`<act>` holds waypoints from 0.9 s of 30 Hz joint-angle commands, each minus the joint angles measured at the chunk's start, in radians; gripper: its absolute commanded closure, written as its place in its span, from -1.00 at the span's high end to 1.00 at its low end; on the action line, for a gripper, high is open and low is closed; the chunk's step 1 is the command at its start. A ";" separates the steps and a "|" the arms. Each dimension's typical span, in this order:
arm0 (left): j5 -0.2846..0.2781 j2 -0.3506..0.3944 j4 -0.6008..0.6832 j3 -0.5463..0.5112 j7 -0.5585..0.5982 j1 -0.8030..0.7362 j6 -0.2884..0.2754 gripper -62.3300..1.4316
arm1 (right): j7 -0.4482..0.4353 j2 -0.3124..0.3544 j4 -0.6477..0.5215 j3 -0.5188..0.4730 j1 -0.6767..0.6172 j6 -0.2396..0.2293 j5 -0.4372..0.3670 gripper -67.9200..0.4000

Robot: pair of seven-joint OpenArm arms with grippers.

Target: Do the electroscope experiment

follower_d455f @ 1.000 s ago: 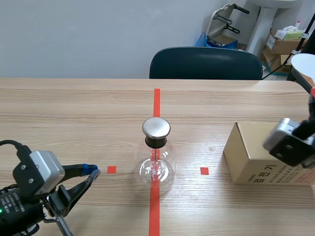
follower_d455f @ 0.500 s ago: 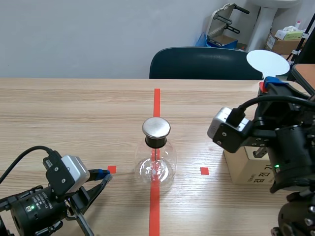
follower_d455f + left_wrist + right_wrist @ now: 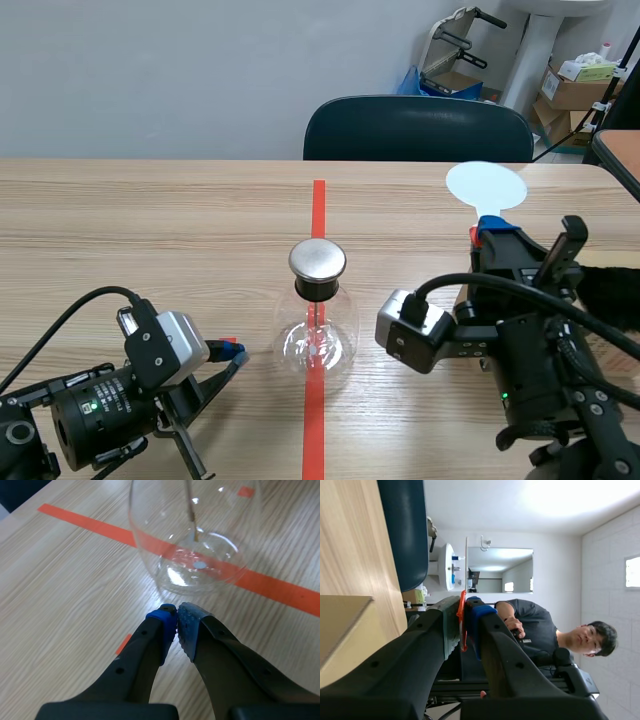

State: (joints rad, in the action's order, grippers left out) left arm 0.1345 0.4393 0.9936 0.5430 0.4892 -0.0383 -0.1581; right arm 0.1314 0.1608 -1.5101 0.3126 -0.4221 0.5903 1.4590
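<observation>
Locate the flask [image 3: 316, 335] at the centre of the table [image 3: 150, 220], standing on the red tape line [image 3: 318, 205]. It is upright: its long axis is vertical, with the metal cap [image 3: 317, 260] on top and a thin rod [image 3: 190, 507] hanging inside the glass. The left gripper [image 3: 232, 352] sits low at the flask's left, fingers pressed together on nothing, tips just short of the glass. The right gripper [image 3: 485, 235] is clamped on the orange handle of a paddle [image 3: 485, 186]. The paddle's long axis runs from the fingers toward the chair [image 3: 418, 128], white disc leading. In the scene view the right arm hides the cardboard box [image 3: 340, 622]; the right wrist view shows it beside the gripper.
</observation>
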 commanded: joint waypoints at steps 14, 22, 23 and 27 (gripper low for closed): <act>-0.010 -0.010 0.013 0.006 0.015 0.003 -0.014 -0.78 | -0.048 0.009 -0.001 0.022 -0.016 0.053 0.002 -0.94; -0.010 -0.012 0.013 0.006 0.016 0.003 -0.018 -0.78 | -0.049 0.008 -0.001 0.022 -0.016 0.053 0.002 -0.94; -0.010 -0.012 0.013 0.006 0.014 0.003 -0.018 -0.78 | -0.049 0.008 -0.001 0.022 -0.016 0.053 0.002 -0.94; -0.010 -0.012 0.013 0.006 0.014 0.003 -0.018 -0.78 | -0.049 0.008 -0.001 0.022 -0.016 0.053 0.002 -0.94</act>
State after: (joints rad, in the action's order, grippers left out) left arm 0.1310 0.4347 0.9936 0.5499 0.4896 -0.0383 -0.1772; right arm 0.0795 0.1608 -1.4967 0.3363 -0.4442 0.6319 1.4593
